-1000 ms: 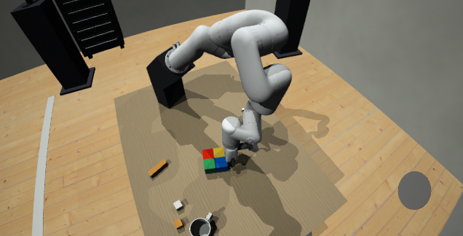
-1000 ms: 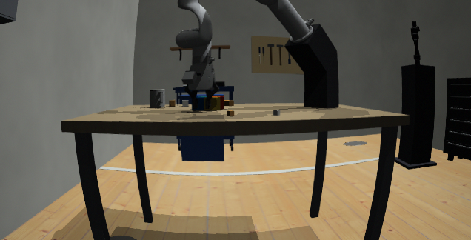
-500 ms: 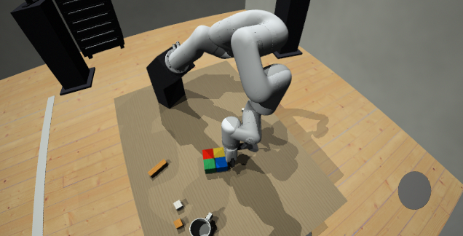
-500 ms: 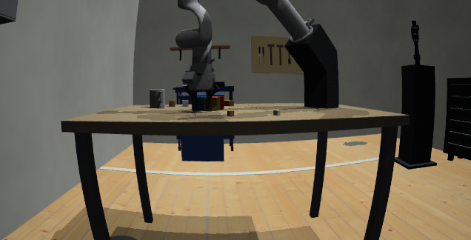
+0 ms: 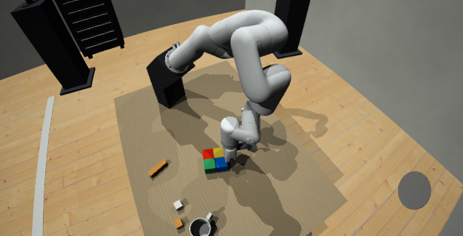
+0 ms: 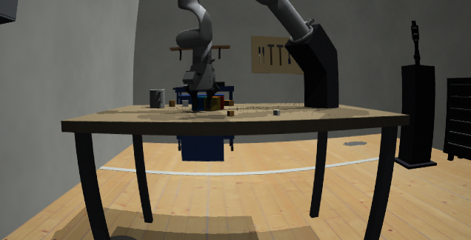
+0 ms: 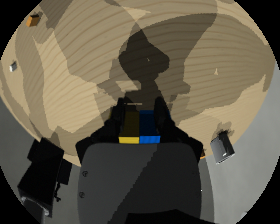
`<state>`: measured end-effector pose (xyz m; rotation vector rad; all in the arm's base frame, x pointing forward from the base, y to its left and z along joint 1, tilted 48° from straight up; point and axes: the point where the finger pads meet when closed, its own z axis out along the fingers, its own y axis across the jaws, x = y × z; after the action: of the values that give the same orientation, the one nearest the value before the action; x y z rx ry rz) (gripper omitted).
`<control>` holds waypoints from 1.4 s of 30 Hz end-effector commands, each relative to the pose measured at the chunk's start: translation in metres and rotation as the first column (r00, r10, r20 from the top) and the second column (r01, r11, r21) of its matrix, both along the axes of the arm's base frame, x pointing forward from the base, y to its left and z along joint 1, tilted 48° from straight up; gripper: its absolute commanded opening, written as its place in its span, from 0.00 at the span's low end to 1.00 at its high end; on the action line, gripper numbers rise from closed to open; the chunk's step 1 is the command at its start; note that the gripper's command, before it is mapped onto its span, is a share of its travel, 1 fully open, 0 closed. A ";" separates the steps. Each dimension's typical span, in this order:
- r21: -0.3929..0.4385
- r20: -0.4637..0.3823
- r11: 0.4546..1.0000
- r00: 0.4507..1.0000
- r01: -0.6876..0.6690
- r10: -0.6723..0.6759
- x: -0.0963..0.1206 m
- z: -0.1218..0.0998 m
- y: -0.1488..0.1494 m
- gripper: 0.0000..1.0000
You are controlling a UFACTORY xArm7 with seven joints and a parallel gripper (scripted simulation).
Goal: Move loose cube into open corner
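Note:
Four cubes sit together in a square on the table (image 5: 291, 179): red (image 5: 207, 153), yellow (image 5: 218, 152), green (image 5: 209, 164) and blue (image 5: 220, 163). Their faces look flush, with no gap that I can make out. My gripper (image 5: 231, 162) (image 6: 201, 107) (image 7: 139, 105) stands low on the table at the right side of the blue cube, pointing down. Its fingers are half apart and hold nothing. The wrist view shows the yellow cube (image 7: 128, 140) and the blue cube (image 7: 149, 139) side by side between the fingers, right in front of them.
An orange bar (image 5: 157, 167) lies left of the square. A small white cube (image 5: 177, 205), a small orange cube (image 5: 177, 223) and a mug (image 5: 201, 226) (image 6: 157, 98) sit near the front edge. The black arm base (image 5: 165, 81) stands at the back.

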<state>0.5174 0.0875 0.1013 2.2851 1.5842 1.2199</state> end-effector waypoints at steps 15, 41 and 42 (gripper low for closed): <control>-0.001 0.001 1.000 1.000 0.001 -0.001 0.000 0.001 -0.001 0.50; -0.001 0.001 1.000 1.000 0.001 -0.001 0.000 -0.002 -0.005 0.50; -0.001 0.001 1.000 1.000 0.001 -0.001 0.000 -0.002 -0.005 0.50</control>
<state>0.5167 0.0834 0.0986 2.2852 1.5841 1.2198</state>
